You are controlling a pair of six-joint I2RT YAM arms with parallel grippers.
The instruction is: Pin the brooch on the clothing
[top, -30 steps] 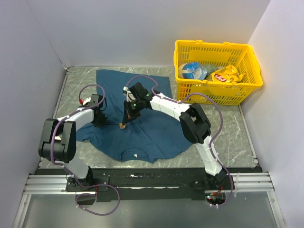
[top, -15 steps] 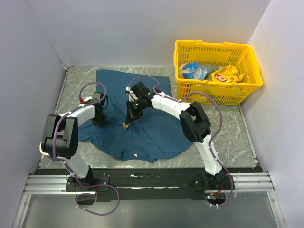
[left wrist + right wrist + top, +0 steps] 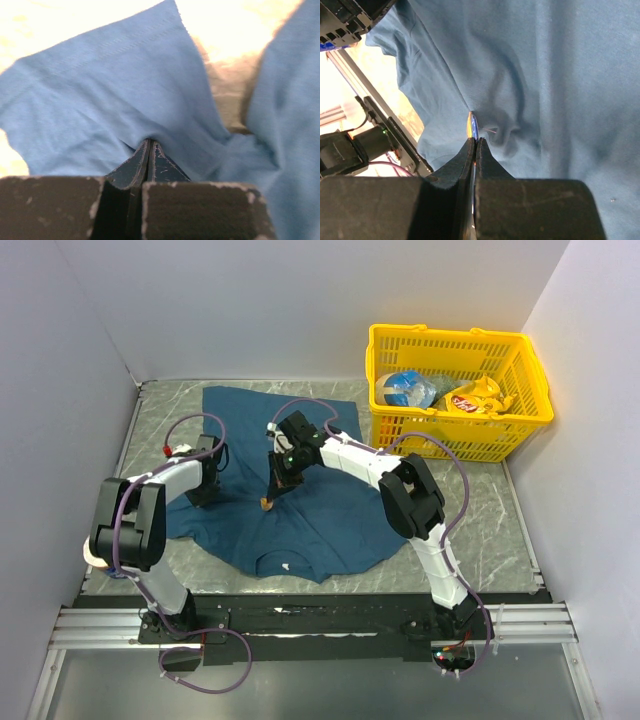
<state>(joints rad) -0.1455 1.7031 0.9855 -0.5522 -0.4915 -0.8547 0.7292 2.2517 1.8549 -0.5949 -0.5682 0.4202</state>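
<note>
Teal cotton T-shirt (image 3: 310, 525) lies flat on the table (image 3: 500, 530), unreadable white neck label (image 3: 287, 566) toward the arms, while right jaws pinch the orange brooch (image 3: 472, 125) edge-on, long axis along them, tip on the fabric mid-shirt, and left jaws clamp a sleeve fold.

The left arm (image 3: 165, 480) and right arm (image 3: 350, 462) are built of white links with bulky black joints, and thin purple cables (image 3: 299, 401) loop along them. The left gripper (image 3: 149, 144) and right gripper (image 3: 475, 142) have black wedge-shaped fingers (image 3: 167, 172), scuffed pale at the edges.
</note>
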